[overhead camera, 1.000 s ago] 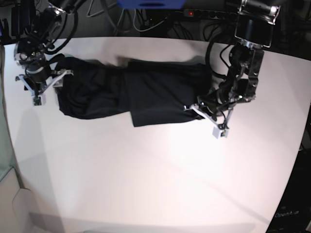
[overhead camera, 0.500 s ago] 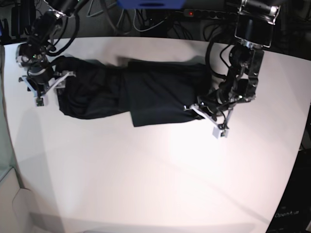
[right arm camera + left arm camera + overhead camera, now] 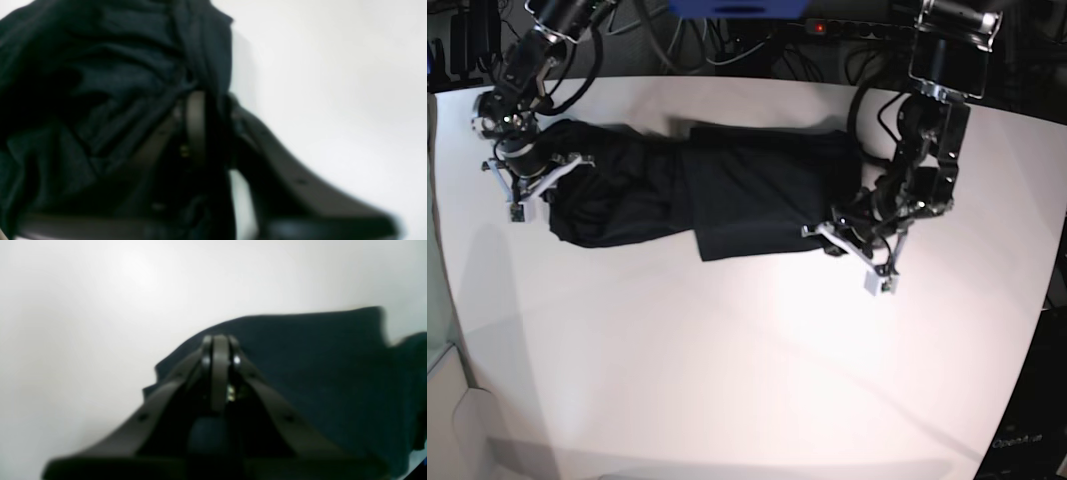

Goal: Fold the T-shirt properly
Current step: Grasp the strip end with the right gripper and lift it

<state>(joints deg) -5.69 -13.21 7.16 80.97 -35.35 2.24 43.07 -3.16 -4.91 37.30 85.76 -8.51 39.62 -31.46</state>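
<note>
Base view shows the white counter [image 3: 757, 380] filling most of the frame, with the black T-shirt [image 3: 727, 195] lying along its far side as a long, partly folded band: a flat, squared panel in the middle and a rumpled, rounded bunch at one end. Beyond the counter's far edge, behind the T-shirt, run dark cables and a power strip with a small red light [image 3: 819, 27].

At the bunched end of the T-shirt sits the right tool [image 3: 532, 180], nearly shut and still closing; in its wrist view dark folds crowd around its tips, so it looks to be pinching cloth there. At the squared end of the T-shirt the left tool [image 3: 855, 250] is pressed together, low at the cloth's near corner; whether cloth is caught between its tips I cannot tell.

I judge the step in hand to be taking hold of the bunched end for the next fold. The next move probably calls for lifting the bunched end and carrying it over the flat panel, keeping the thin knit taut so it lands smooth.
</note>
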